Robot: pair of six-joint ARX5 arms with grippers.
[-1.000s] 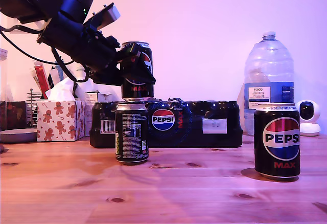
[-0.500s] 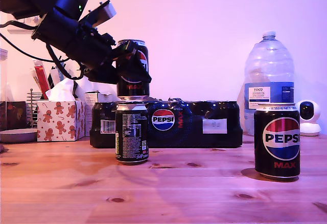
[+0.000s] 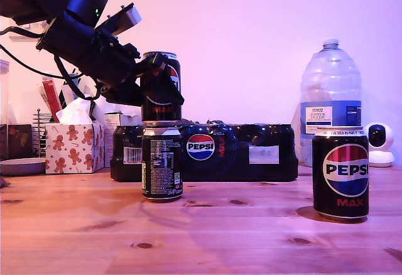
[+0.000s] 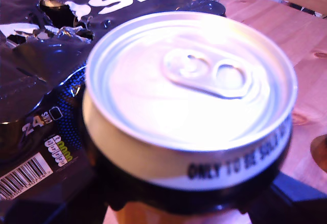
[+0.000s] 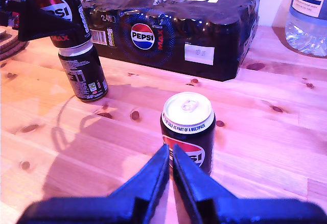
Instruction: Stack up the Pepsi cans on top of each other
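Gripping the upper can (image 3: 162, 80) in my first gripper (image 3: 151, 83), I hold it just above the lower can (image 3: 162, 162) on the surface (image 3: 207, 231). Releasing off-centre could topple both. My second gripper (image 5: 170, 170), fingers together and empty, sits behind the third can (image 5: 187, 129).

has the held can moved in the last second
Yes. The held can has shifted toward the exterior view's left and slightly down, judged against the standing can: it now sits almost squarely over it, bottom at its top rim.
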